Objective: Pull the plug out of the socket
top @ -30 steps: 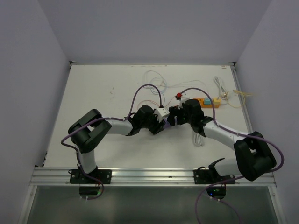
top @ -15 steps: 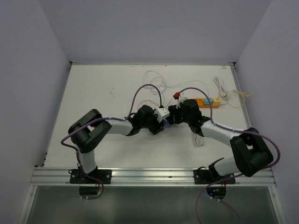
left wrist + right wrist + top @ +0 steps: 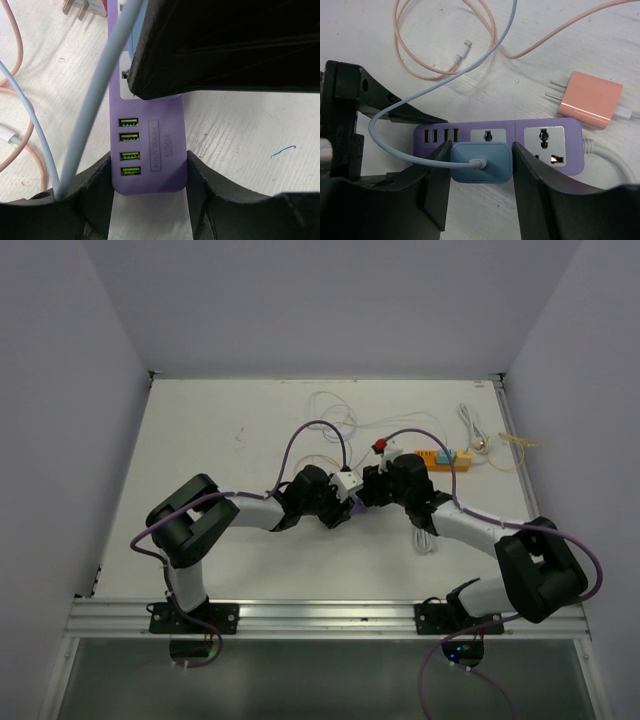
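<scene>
So the thing to pull is a light blue plastic charger plug (image 3: 481, 164), a rounded-square block with a pale blue cable (image 3: 395, 112) coming out of the middle of its face. It sits at the near edge of a purple plastic power strip (image 3: 545, 127), roughly mid-table between the two arms. I honestly can't tell if its pins are seated.

The right gripper (image 3: 481, 150) has its black fingers pressed against the block's left and right sides, so it's clamped on. The left gripper (image 3: 149, 159) is pinching the strip's USB end across its width.

Counts:
- one blue plug
- one purple strip, with four green USB ports (image 3: 129, 146) and two universal outlets showing
- one salmon-pink charger (image 3: 590, 100) with two bare prongs, lying loose on the white table (image 3: 220, 440) just beyond the strip's right end
- one orange-and-yellow strip (image 3: 440, 456) further right

The purple strip's long axis runs left-right, USB end on the left. The plug's wider side lines up with it. Its face points up at the right wrist camera, and the cable bends off left, then loops away to the far side.
</scene>
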Robot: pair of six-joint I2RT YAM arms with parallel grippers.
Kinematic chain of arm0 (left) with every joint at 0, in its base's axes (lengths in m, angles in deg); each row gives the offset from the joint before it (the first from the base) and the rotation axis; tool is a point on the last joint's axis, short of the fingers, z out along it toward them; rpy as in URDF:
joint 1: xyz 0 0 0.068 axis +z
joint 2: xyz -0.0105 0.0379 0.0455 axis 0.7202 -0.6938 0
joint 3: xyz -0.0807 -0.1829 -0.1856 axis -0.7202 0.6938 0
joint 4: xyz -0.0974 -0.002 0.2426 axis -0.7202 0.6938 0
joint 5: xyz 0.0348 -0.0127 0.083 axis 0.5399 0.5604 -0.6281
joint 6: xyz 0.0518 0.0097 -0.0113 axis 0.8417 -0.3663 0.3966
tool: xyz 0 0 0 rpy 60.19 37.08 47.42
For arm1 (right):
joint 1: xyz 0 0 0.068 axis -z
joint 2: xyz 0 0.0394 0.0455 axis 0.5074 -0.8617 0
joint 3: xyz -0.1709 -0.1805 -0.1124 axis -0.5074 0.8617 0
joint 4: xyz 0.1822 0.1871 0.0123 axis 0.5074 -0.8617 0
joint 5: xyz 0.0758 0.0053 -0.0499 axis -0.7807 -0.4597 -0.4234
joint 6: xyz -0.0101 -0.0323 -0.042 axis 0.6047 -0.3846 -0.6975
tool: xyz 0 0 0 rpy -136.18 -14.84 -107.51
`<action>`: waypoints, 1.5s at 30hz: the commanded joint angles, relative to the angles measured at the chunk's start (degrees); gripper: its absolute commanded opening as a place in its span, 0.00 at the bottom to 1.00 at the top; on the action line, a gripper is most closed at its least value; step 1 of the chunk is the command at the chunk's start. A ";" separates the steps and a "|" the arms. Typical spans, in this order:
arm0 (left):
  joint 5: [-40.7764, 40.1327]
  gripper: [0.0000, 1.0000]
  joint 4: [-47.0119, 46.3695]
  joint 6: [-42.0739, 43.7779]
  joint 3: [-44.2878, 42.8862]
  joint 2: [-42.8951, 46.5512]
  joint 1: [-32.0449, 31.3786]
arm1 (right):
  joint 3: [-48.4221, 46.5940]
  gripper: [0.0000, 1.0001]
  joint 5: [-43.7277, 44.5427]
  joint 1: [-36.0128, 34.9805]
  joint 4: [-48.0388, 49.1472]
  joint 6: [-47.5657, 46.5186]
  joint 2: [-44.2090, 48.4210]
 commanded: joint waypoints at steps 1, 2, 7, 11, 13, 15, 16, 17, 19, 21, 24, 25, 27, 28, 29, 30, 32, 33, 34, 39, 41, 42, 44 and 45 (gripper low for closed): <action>0.84 0.00 14.86 -1.92 3.10 -4.06 -0.50 | -0.41 0.00 -2.22 -0.36 1.88 1.61 3.41; 1.01 0.00 15.04 -1.92 3.01 -4.06 -0.50 | -0.50 0.00 -2.40 -0.36 2.06 1.79 3.94; 1.54 0.00 15.48 -1.92 2.57 -4.77 -0.50 | -0.94 0.00 -3.19 -0.36 2.50 3.02 4.12; 1.45 0.00 15.30 -1.92 2.83 -4.59 -0.50 | -0.59 0.00 -0.91 -0.36 2.41 3.28 4.64; 1.28 0.00 15.30 -1.92 3.01 -4.33 -0.50 | -0.59 0.00 2.16 -0.45 1.45 2.85 5.25; 1.10 0.00 15.13 -2.01 3.10 -4.06 -0.50 | -0.85 0.00 4.10 -0.28 0.83 2.58 5.61; 1.01 0.00 15.13 -2.10 3.18 -4.06 -0.50 | -1.20 0.00 5.76 -0.36 -0.22 2.49 5.78; 0.92 0.00 15.13 -2.10 3.19 -4.06 -0.50 | -2.34 0.00 6.56 -0.28 -1.10 2.14 5.79; 0.92 0.00 15.13 -2.10 3.10 -4.15 -0.50 | -3.66 0.00 8.74 -0.10 -3.02 1.88 5.18; 0.92 0.00 15.21 -2.10 3.10 -4.41 -0.50 | -6.12 0.00 10.17 0.43 -4.18 2.05 4.65; 0.92 0.00 15.30 -2.10 2.92 -4.50 -0.50 | -10.33 0.00 12.01 1.39 -6.55 2.40 1.67; 0.92 0.00 15.30 -2.10 2.92 -4.50 -0.59 | -11.82 0.00 12.54 1.57 -8.73 2.66 0.79; 0.84 0.00 15.30 -2.10 2.92 -4.42 -0.50 | -16.31 0.00 13.07 1.92 -10.67 3.28 -2.90; 0.84 0.00 15.22 -2.10 3.01 -4.42 -0.50 | -17.97 0.00 13.25 2.10 -13.03 3.46 -4.22; 0.92 0.00 15.21 -2.10 3.10 -4.33 -0.59 | -21.21 0.00 13.33 2.19 -14.71 3.81 -7.37; 0.92 0.00 15.21 -2.19 3.01 -4.33 -0.50 | -23.07 0.00 13.33 2.36 -16.47 4.59 -8.88; 0.84 0.00 15.21 -2.19 3.01 -4.24 -0.50 | -27.28 0.00 13.42 2.36 -20.52 5.21 -11.78; 0.66 0.00 15.21 -2.27 3.01 -4.33 -0.50 | -28.27 0.00 13.42 2.36 -21.31 6.09 -14.05; 0.66 0.00 15.13 -2.27 3.10 -4.33 -0.50 | -29.15 0.00 13.42 2.27 -22.80 6.44 -15.03; 0.57 0.00 15.13 -2.36 3.01 -4.33 -0.50 | -33.81 0.00 14.12 2.36 -27.11 9.34 -20.22; 0.57 0.00 15.21 -2.36 2.92 -4.42 -0.50 | -35.39 0.00 14.13 2.45 -28.96 9.87 -21.45; 0.57 0.00 15.21 -2.36 2.83 -4.50 -0.59 | -36.18 0.02 14.21 2.45 -30.88 10.22 -22.16; 0.57 0.00 15.21 -2.28 2.83 -4.50 -0.50 | -38.73 0.04 14.21 2.36 -32.74 10.40 -24.44; 0.57 0.00 15.21 -2.27 2.92 -4.42 -0.50 | -39.52 0.08 14.04 2.45 -33.96 10.31 -25.23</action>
